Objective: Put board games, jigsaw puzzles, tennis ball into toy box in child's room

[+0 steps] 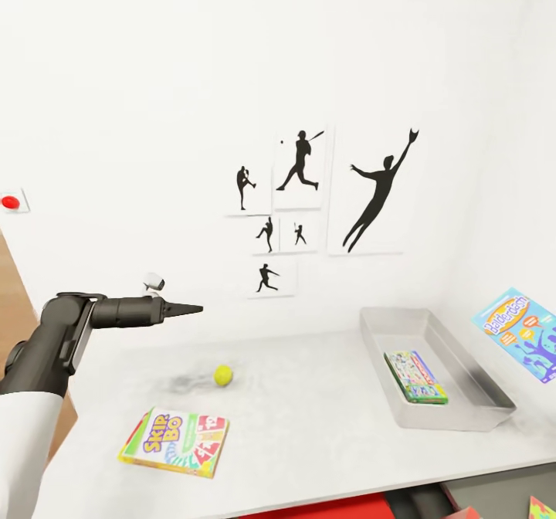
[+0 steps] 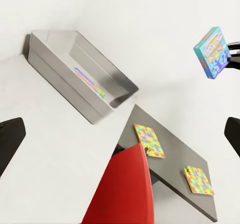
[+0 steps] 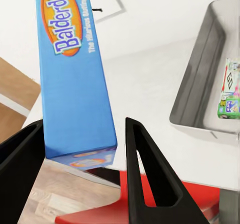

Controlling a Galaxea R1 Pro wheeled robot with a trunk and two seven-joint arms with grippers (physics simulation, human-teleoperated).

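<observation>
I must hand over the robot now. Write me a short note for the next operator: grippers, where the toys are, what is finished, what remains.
Right gripper: jaws shut on the blue board game, held in the air right of the toy box.
Left gripper: holds nothing, raised over the table; its jaws look open in the left wrist view.
Done: green-edged board game lies in the toy box.
Left: drop in the blue game; then the SKIP-BO game and tennis ball on the table top, and two jigsaw puzzles on the lower dark section.
</observation>
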